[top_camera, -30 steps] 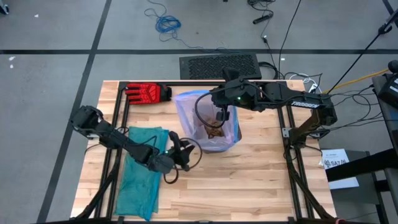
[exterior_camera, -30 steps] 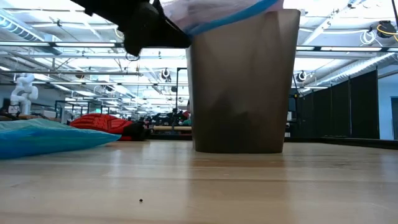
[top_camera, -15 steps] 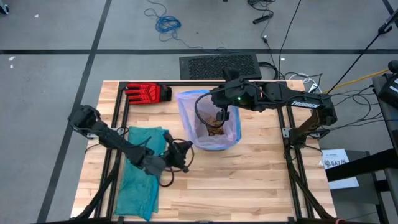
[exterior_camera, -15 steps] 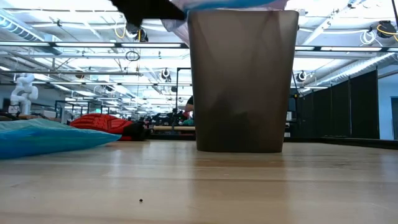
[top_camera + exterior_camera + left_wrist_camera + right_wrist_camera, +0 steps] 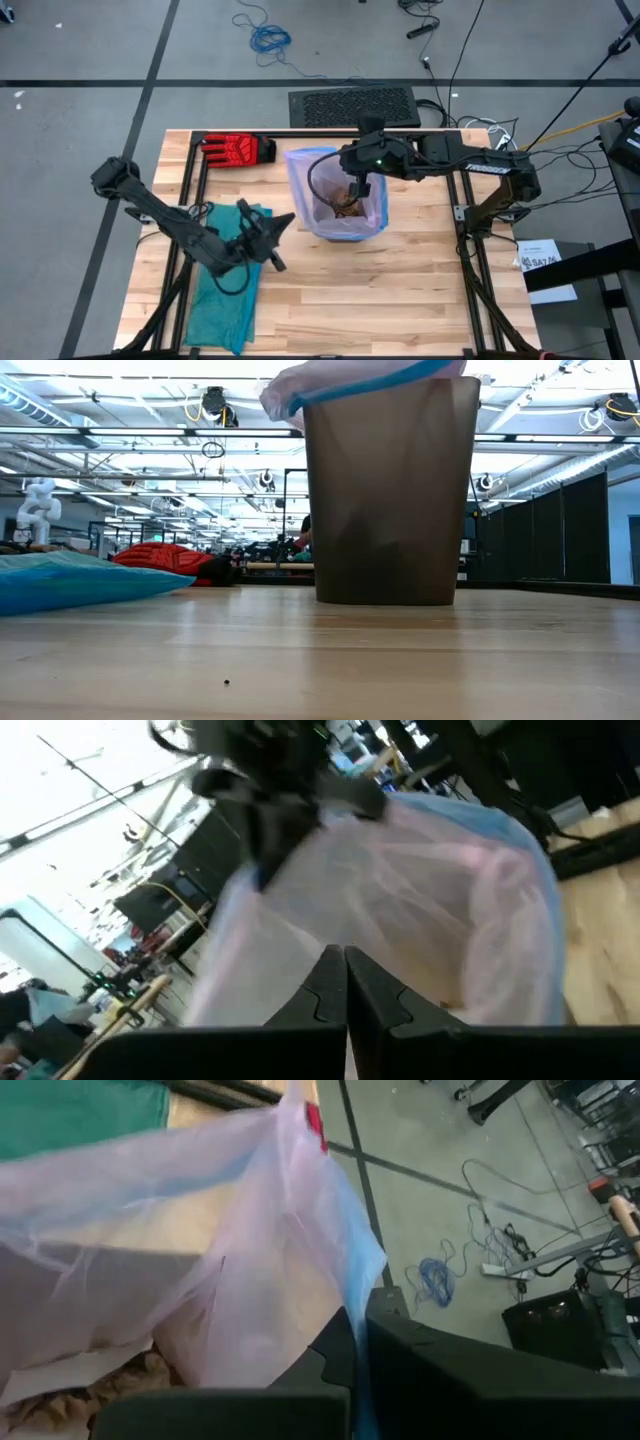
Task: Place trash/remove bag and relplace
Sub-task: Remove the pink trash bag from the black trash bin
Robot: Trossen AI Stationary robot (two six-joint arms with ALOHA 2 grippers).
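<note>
The right end effector pinches the rim of the bag, which lines the bin directly beneath it, with brown paper trash inside. To lift the liner cleanly, this grip likely should rise straight up and slowly, so the thin plastic neither tears nor tips the bin. The left end effector, beside the bag and above the tabletop, is pressed together and holds nothing; 1 second ago it was spread and lower.
</note>
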